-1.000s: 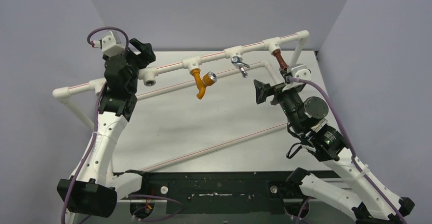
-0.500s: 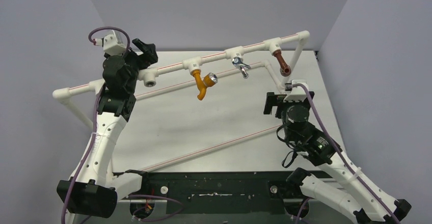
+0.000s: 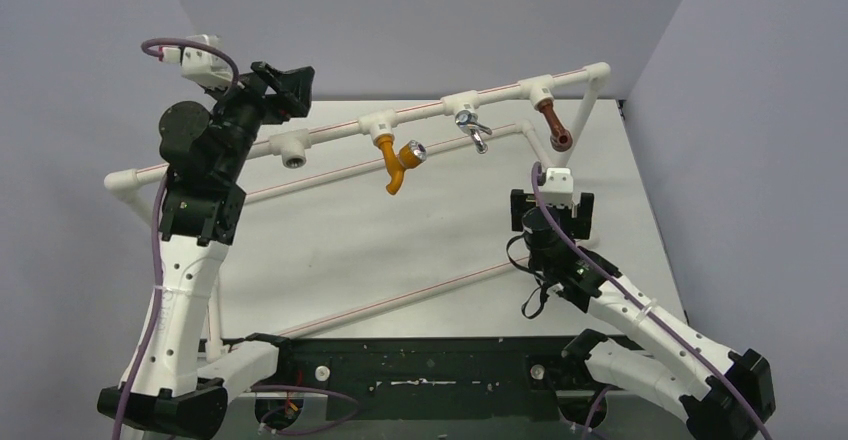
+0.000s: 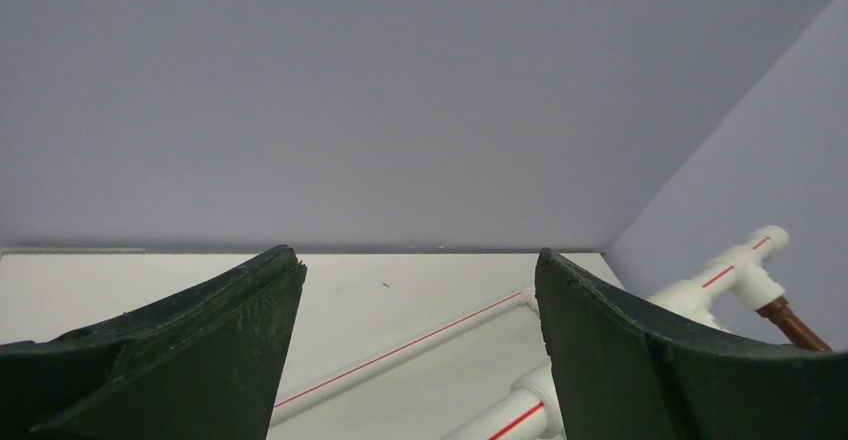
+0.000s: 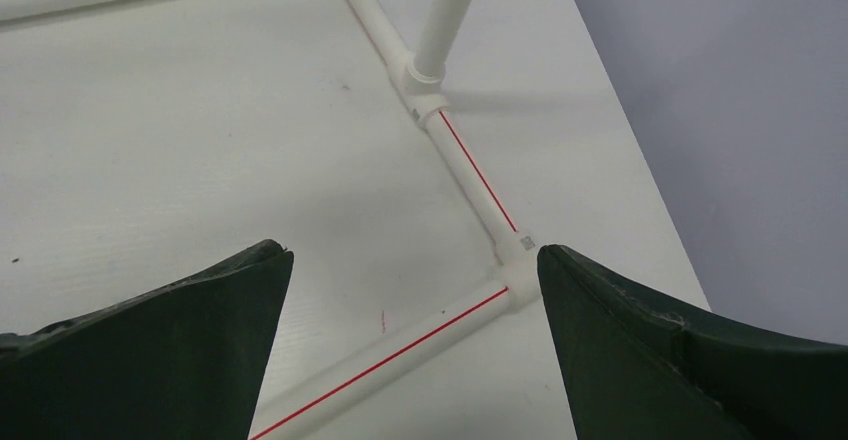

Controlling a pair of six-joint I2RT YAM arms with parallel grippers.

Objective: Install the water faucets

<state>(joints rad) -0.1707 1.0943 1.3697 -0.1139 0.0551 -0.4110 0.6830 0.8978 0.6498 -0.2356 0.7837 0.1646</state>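
The three water faucets are all seated on the upper bar of the white pipe frame [image 3: 330, 132]: the orange faucet [image 3: 395, 165] in the middle, the silver faucet [image 3: 470, 130] to its right, and the brown faucet [image 3: 553, 125] near the right corner. The left gripper [image 3: 285, 85] hangs above the bar's left part with its jaws wide apart and nothing between them. The right gripper [image 3: 552, 210], also spread and empty, is low over the table [image 3: 400, 230], apart from the brown faucet. One socket [image 3: 291, 150] on the left has no faucet, and I see no loose one. I judge that the arms should now move away from the frame. It is better to lift first, then pull back, so no finger catches a spout.
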